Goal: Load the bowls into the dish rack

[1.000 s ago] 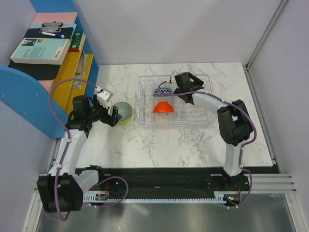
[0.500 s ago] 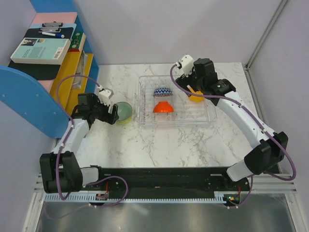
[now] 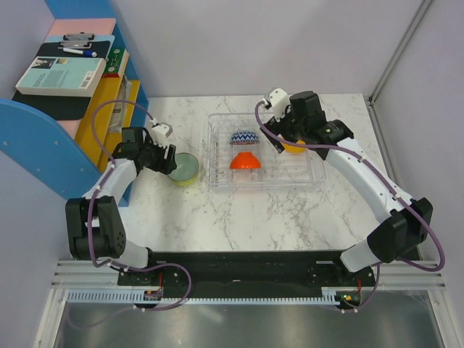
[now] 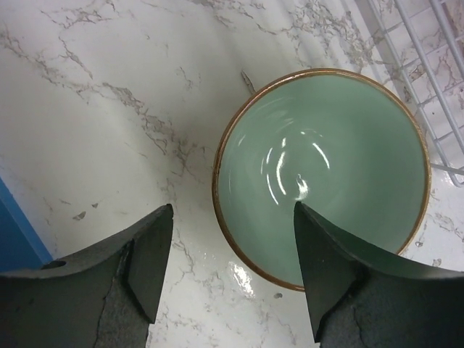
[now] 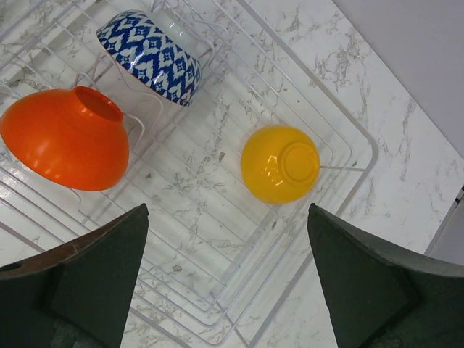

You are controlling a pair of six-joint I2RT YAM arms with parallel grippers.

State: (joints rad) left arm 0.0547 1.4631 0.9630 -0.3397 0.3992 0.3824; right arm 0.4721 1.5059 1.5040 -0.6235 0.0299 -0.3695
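I'm on mint bowl (image 4: 319, 167) pickup: left pincer (image 4: 232, 206) parted astride rim, gripping nothing. Right pincer (image 5: 228, 208) wide, empty, over dish rack (image 3: 290, 172). Next, I reckon: pinch rim, lift, carry rackward.

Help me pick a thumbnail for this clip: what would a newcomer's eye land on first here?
The bright bowls in the clear dish rack stand out first: a red-orange bowl turned bottom up, a blue-white zigzag bowl just beyond it and a yellow bowl to their right. Next comes the mint green bowl, upright on the marble table left of the rack, with the open left gripper poised over its rim.
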